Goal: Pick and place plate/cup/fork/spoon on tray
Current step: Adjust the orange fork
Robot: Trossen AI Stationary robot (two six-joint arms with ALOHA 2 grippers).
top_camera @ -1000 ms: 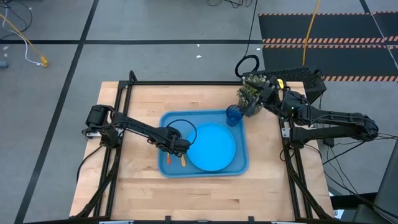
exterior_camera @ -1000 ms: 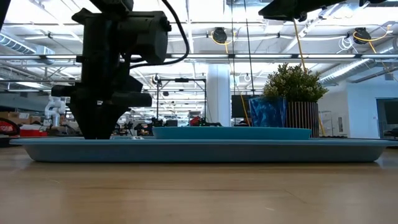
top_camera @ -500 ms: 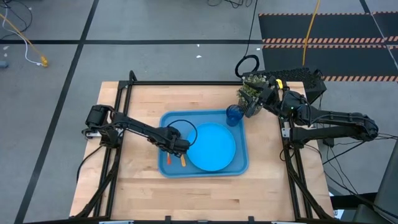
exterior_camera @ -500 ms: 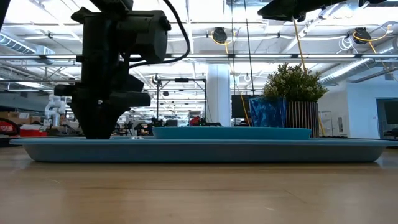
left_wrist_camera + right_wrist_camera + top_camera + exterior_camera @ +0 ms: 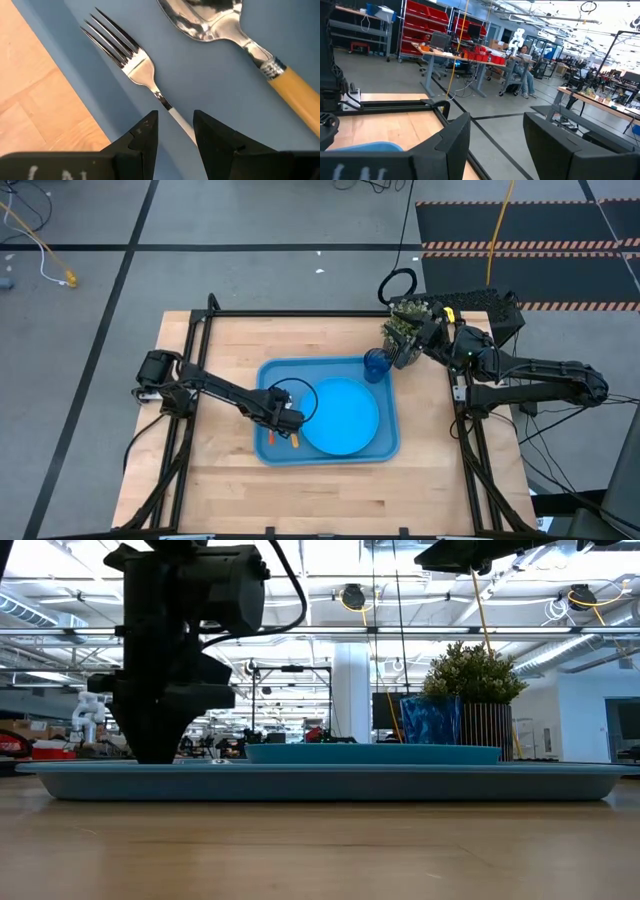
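Observation:
The tray [image 5: 390,450] lies mid-table. On it lie the plate [image 5: 340,415] and, in its left part, the fork [image 5: 272,437] and the spoon [image 5: 295,440]. The cup [image 5: 377,365] stands at its far right corner. My left gripper [image 5: 282,423] points down over the fork. Its open fingers stand on either side of the fork's thin neck [image 5: 172,116] without touching it. The fork [image 5: 120,47] and the spoon [image 5: 210,20] lie flat side by side. My right gripper [image 5: 495,145] is open and empty, held high by the table's far right edge.
A potted green plant [image 5: 405,330] stands at the table's far right, just behind the cup; it also shows in the low view [image 5: 470,675]. Bare wood lies left of and in front of the tray [image 5: 330,783].
My left gripper has turned a little in place over the tray's left part. The fork, spoon, plate and cup have stayed where they were.

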